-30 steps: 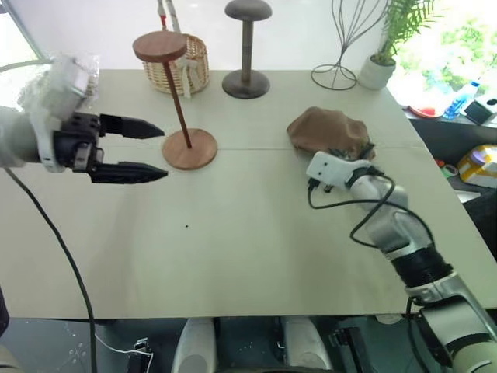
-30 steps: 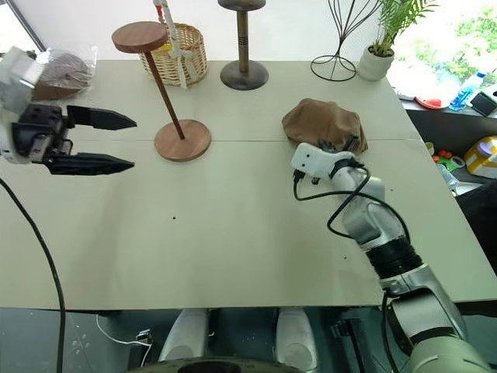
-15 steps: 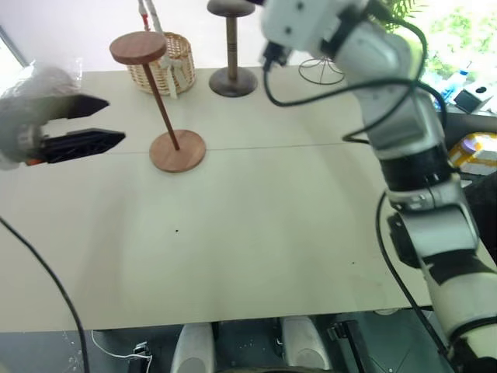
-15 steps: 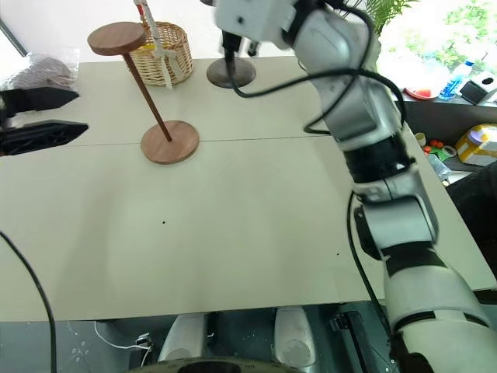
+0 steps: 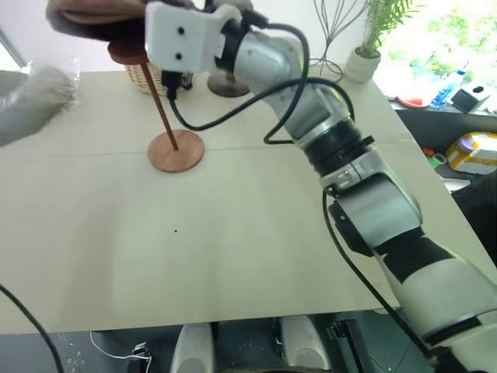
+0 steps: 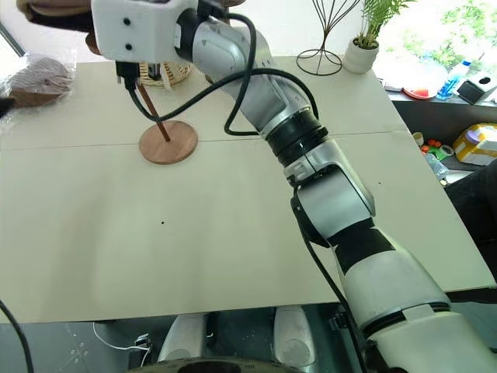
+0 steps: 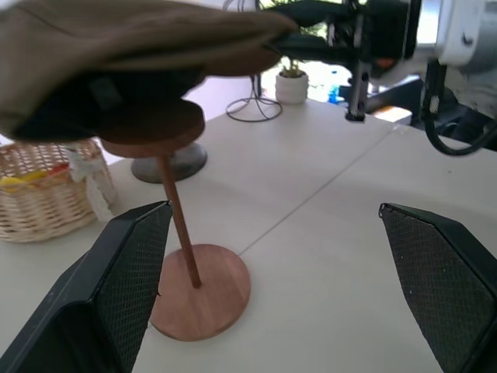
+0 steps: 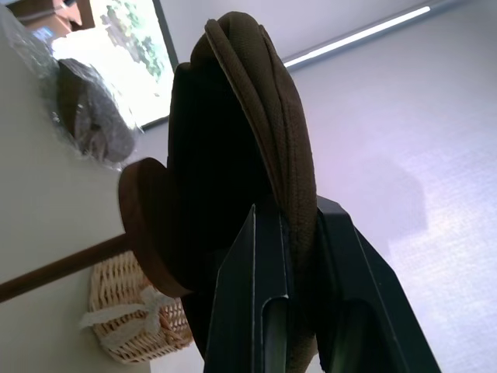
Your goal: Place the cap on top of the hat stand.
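My right gripper (image 8: pixel 289 214) is shut on the rim of the brown cap (image 8: pixel 256 101) and holds it up at the far left of the table. The cap (image 7: pixel 132 54) hangs right over the top disc (image 7: pixel 151 128) of the reddish-brown hat stand, whose slanted rod runs down to its round base (image 5: pixel 176 150). I cannot tell whether cap and disc touch. My left gripper (image 7: pixel 276 208) is open and level, with nothing between its fingers. It stands apart on the near left side of the stand, pointing at it.
A wicker basket (image 7: pixel 46 194) and a dark grey stand (image 7: pixel 167 163) with a thick post stand behind the hat stand. A plastic-wrapped bundle (image 6: pixel 39 78) lies at the far left edge. A black wire stand (image 6: pixel 314 35) and a potted plant (image 6: pixel 359 54) are at the back right.
My right arm lifted the cap off the right side of the table and swung it up and left, over the hat stand. My open left gripper drew back to the left.
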### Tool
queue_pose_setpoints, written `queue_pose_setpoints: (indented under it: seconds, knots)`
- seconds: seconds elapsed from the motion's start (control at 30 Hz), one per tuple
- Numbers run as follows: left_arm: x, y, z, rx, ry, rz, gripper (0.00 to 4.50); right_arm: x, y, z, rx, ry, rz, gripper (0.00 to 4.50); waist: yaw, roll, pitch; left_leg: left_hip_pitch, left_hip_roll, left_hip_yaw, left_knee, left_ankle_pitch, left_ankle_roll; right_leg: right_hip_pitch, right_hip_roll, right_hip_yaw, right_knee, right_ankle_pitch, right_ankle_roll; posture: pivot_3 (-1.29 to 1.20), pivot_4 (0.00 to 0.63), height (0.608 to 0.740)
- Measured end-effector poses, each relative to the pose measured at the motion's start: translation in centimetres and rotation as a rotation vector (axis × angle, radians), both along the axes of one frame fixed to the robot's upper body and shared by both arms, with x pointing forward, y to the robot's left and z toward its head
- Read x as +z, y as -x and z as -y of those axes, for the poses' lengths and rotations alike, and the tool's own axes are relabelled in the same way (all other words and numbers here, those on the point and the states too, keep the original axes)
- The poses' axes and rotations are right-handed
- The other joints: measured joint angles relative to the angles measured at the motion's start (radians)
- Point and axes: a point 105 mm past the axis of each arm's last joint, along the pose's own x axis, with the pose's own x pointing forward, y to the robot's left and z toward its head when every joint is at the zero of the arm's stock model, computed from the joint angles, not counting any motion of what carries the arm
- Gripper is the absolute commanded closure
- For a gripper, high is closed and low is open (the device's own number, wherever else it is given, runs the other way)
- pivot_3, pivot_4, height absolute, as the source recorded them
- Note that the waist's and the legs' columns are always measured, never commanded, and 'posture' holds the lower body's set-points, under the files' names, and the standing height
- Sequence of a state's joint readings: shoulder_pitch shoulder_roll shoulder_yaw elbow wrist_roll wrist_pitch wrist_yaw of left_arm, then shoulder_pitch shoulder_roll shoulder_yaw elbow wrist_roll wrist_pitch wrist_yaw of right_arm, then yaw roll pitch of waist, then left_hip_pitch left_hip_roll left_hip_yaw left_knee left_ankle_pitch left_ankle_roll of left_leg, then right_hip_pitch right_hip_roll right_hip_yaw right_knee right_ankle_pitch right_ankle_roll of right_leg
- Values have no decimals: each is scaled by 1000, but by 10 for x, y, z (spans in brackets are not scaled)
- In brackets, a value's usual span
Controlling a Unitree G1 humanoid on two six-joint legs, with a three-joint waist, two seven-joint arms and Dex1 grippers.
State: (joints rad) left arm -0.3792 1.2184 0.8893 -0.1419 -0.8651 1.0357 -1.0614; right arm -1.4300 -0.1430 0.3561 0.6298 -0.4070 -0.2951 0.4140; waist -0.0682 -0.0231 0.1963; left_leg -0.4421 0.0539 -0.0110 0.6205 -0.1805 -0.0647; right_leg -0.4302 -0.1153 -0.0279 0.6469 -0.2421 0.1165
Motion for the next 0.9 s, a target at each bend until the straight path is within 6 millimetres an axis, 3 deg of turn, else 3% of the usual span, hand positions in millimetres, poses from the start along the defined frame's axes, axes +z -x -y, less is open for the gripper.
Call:
queue_pose_setpoints:
  seconds: [0.17,0.4,0.43,0.5,0.63,0.8,0.9]
  knots:
    - [3,1,-9,35,33,14,0,-37,0,-7,25,75,-64,4472,-1,0,0,0,0,0,0,0,0,0,0,0,1,0,0,0,150,728]
    - [9,0,-15,51,78,37,0,-50,-3,-9,15,104,-93,4472,-1,0,0,0,0,0,0,0,0,0,0,0,0,0,0,0,150,728]
    - [9,0,-16,50,84,37,0,-54,-5,-8,11,110,-105,3626,-1,0,0,0,0,0,0,0,0,0,0,0,0,0,0,0,150,728]
    - [9,-1,-18,52,96,34,0,-60,-8,-7,5,119,-129,2797,-1,0,0,0,0,0,0,0,0,0,0,0,0,0,0,0,150,728]
    - [12,-2,-18,45,100,52,0,-68,-12,-4,-10,133,-169,719,-1,0,0,0,0,0,0,0,0,0,0,0,1,0,0,0,150,728]
    - [8,-10,-10,16,71,26,0,-67,-2,1,22,126,-193,719,2,0,0,0,0,0,0,0,-1,0,0,0,1,0,0,0,150,728]
    - [2,-14,-1,-12,33,2,0,-68,4,19,33,99,-242,719,6,0,0,0,0,0,0,0,-1,1,0,0,0,0,0,0,150,728]
